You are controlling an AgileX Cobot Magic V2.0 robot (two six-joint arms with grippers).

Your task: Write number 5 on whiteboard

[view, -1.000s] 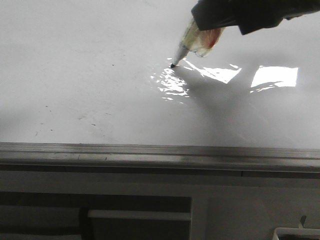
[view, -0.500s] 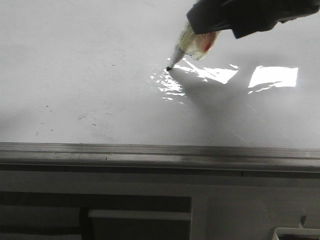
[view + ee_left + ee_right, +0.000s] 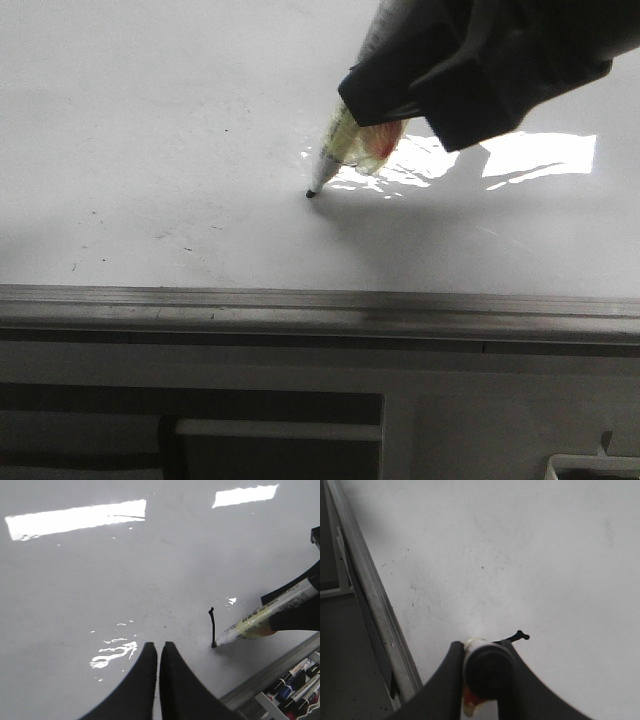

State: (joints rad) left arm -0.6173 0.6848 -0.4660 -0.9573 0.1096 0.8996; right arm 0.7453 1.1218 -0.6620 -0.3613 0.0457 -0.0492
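I had the right gripper (image 3: 375,120) jaws clamped on the light, stiff marker (image 3: 260,620), gripped mid-barrel; left gripper (image 3: 159,652) jaws closed, empty. The whiteboard (image 3: 150,120) looked slick, the number 5 (image 3: 213,626) barely begun.

Matte black, tapered curved jaws

The whiteboard (image 3: 150,120) lies flat, glossy white with small dark specks. The number 5 (image 3: 212,627) is so far one short black stroke, well away from the whiteboard's grey edge rail.
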